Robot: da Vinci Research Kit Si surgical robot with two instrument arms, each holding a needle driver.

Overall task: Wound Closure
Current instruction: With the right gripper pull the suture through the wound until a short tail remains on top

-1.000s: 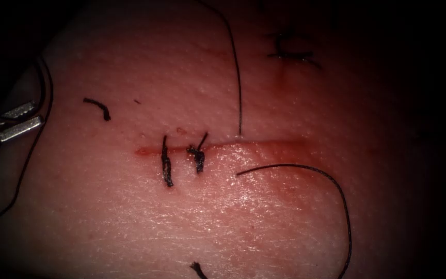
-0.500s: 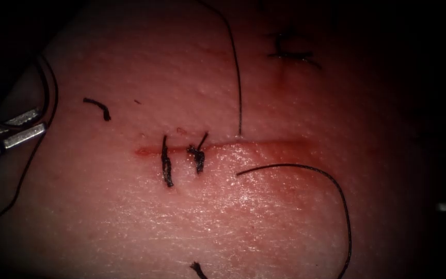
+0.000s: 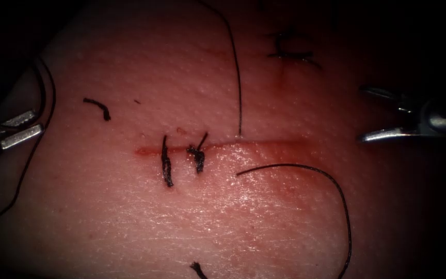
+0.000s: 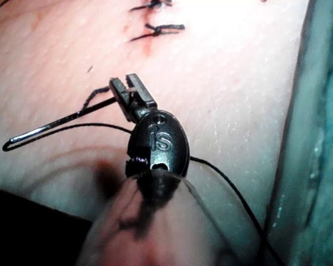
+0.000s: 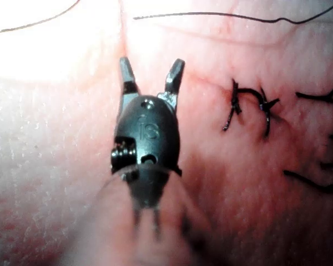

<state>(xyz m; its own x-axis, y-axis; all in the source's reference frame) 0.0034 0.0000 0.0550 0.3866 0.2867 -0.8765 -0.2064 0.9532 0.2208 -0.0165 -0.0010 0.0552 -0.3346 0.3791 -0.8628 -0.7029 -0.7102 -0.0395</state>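
Left of the cut (image 3: 218,147), well clear of the tissue's (image 3: 264,217) stitches (image 3: 167,168), the left tool (image 4: 132,95) grips the needle (image 4: 55,126) far from its thread (image 3: 336,196) end, out of the tissue. The right tool (image 3: 375,116) hangs wide open and empty, right of the cut.

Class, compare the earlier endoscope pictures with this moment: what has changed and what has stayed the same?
The right claw has come in from the right, jaws open, holding nothing. The left claw stays left of the cut, shut on the needle, clear of the tissue. Thread and stitches are unchanged.
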